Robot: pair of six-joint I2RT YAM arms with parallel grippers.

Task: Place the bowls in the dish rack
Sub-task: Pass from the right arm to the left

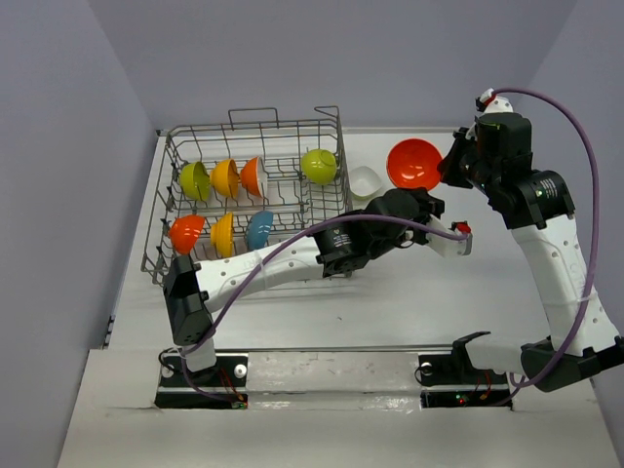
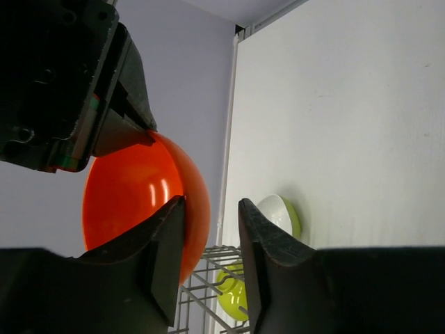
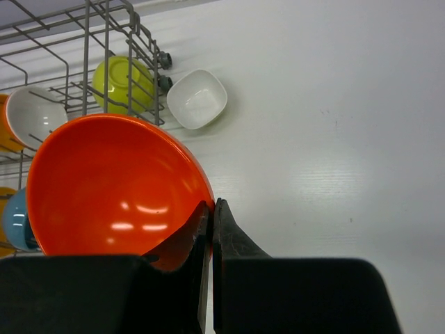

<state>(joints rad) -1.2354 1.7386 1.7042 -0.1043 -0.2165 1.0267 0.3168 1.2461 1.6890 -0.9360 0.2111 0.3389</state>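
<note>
Bowl [image 1: 413,163] pinched in right gripper [image 3: 211,209], beside dish rack [image 1: 164,219]

I see the right gripper's jaws pressed together on the rim of this red-orange bowl, which hangs above the table just right of the rack. My left gripper [image 2: 212,205] sits close beneath it, jaws apart (contact with the bowl I cannot tell). A white bowl [image 1: 365,181] lies on the table by the rack's corner. Other bowls stand inside.

Glossy red-orange bowl [image 3: 104,188], grey metal wire dish rack [image 1: 166,195], matt black fingers [image 3: 278,292], smooth white table [image 3: 334,139]
</note>
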